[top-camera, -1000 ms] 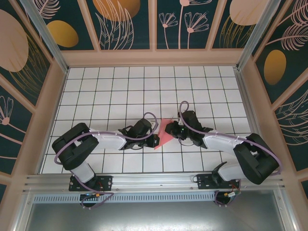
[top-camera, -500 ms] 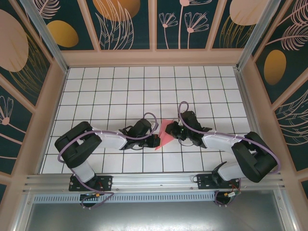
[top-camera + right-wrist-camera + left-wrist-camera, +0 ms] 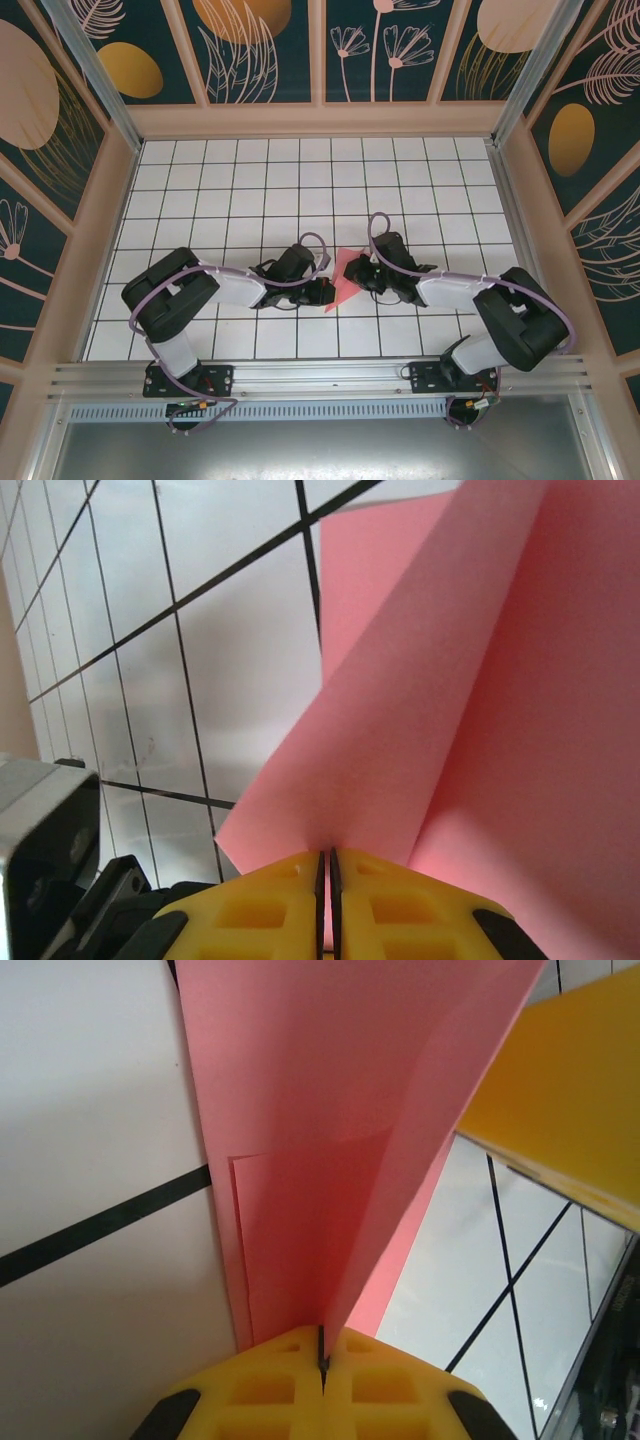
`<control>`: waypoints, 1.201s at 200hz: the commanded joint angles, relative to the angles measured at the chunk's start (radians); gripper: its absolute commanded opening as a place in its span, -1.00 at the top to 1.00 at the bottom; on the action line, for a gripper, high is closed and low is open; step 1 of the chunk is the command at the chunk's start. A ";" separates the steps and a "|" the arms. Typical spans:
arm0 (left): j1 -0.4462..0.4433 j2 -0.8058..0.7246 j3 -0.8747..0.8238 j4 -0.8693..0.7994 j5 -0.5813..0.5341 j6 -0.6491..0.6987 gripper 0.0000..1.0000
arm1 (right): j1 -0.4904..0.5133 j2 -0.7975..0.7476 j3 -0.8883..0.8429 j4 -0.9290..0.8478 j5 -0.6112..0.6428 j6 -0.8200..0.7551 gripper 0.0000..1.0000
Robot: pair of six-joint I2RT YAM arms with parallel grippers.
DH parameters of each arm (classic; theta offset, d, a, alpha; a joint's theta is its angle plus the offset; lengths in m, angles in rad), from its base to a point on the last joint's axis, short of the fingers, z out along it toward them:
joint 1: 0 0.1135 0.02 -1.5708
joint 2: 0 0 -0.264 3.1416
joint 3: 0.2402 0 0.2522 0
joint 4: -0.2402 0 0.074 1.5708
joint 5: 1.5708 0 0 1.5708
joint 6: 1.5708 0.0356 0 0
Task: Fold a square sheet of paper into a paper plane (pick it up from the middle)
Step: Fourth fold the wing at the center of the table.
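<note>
The square sheet of paper (image 3: 342, 279) is a creased salmon-pink wedge held up off the tiled table between my two grippers, near the table's middle. My left gripper (image 3: 326, 291) is shut on its left side; in the left wrist view the yellow fingertips (image 3: 322, 1355) pinch a raised fold of the paper (image 3: 330, 1110). My right gripper (image 3: 353, 271) is shut on the right side; in the right wrist view its gripper (image 3: 325, 865) clamps a pink flap (image 3: 470, 680) that stands up from the jaws. A yellow finger (image 3: 570, 1090) of the right gripper shows beyond the paper.
The white tiled table (image 3: 300, 190) with black grid lines is walled by pale wooden borders (image 3: 320, 120) and patterned panels. Both arms lie low across the near rows, elbows bent outward. Part of the left arm's dark body (image 3: 50, 830) sits close beside the right gripper.
Both elbows have drifted slightly inward and forward. The grippers and the pink paper between them have stayed almost still, and both grips hold.
</note>
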 commanded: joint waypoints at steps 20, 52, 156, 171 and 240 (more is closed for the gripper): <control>0.022 0.040 0.013 0.027 0.063 -0.019 0.84 | 0.006 0.034 0.023 0.018 0.017 0.018 0.72; 0.034 0.055 0.015 0.026 0.085 -0.026 0.84 | 0.006 0.055 0.026 0.009 0.042 0.032 0.72; 0.049 0.089 0.096 -0.054 0.139 -0.050 0.82 | 0.001 -0.014 0.025 -0.098 0.121 0.018 0.71; 0.050 0.091 0.099 -0.056 0.133 -0.056 0.83 | -0.001 -0.018 0.015 -0.105 0.124 0.021 0.71; 0.076 0.103 0.063 0.024 0.172 -0.106 0.85 | 0.002 -0.031 0.015 -0.041 0.065 0.014 0.71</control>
